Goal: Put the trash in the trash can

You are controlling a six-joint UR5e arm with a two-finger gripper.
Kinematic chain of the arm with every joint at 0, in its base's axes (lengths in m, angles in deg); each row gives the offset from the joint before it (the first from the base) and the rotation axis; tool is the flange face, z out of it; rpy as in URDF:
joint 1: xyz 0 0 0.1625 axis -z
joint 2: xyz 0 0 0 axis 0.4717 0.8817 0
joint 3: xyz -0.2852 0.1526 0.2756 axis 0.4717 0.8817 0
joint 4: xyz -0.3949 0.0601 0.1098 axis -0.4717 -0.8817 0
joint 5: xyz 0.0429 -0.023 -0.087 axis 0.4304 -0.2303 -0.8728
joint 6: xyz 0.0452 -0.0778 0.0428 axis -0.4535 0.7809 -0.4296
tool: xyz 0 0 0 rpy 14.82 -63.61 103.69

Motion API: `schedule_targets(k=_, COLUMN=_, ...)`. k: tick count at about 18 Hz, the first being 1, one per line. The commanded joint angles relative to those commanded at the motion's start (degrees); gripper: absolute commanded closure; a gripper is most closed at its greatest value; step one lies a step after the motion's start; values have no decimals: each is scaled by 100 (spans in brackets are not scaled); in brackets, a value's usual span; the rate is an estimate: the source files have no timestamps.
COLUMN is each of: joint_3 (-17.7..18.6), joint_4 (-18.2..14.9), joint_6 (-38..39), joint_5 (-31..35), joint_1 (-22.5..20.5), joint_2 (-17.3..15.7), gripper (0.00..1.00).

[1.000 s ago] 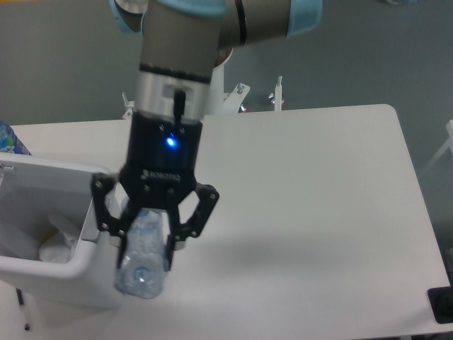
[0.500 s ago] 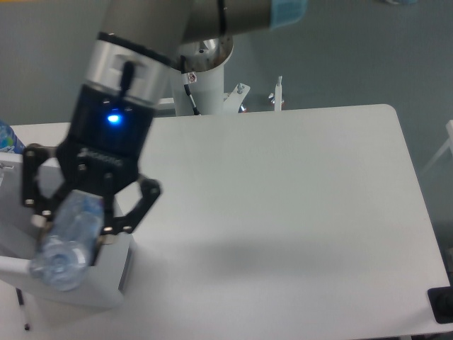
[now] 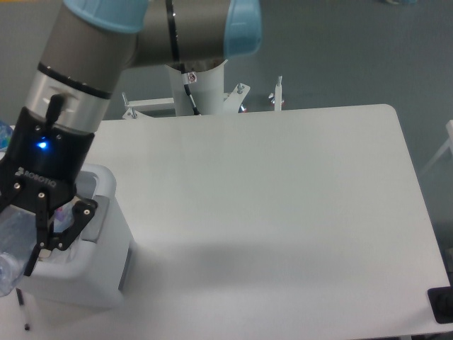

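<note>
White trash can [image 3: 106,283] – grey side panel; clear bottle [image 3: 13,248]; white table [image 3: 283,212].

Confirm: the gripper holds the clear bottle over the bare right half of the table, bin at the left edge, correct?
Not quite. In the camera view the gripper holds the clear bottle over the bin at the left edge, not over the table's right half.
</note>
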Motion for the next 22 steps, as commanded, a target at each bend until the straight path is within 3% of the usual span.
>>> schedule_targets(k=1, joint_3=44, joint_4=0, joint_6=-18, joint_5=0, joint_1=0, joint_2=-35, gripper=24)
schedule_targets(k=3, joint_3=115, joint_4=0, joint_6=-18, joint_5=9, joint_1=0, joint_2=-53, gripper=9)
schedule_targets(k=5, joint_3=159, joint_4=9, joint_6=-18, joint_5=18, joint_1=0, joint_2=-70, gripper=0)
schedule_targets(k=10, joint_3=220, joint_4=0, joint_6=-97, joint_5=35, joint_1=-105, joint_2=-62, gripper=0)
schedule_targets(k=17, joint_3=808, joint_4=-17, joint_6=-360, joint_5=475, joint_1=-1132, joint_2=-97, gripper=0)
schedule_targets(k=19, joint_3=1133, joint_4=-26, joint_6=-701, joint_5=475, joint_1=-1527, joint_2=-123, gripper=0)
schedule_targets(k=22, joint_3=1713, joint_4=-26, joint_6=-1518, joint_5=466, joint_1=-2134, joint_2=-447, gripper=0)
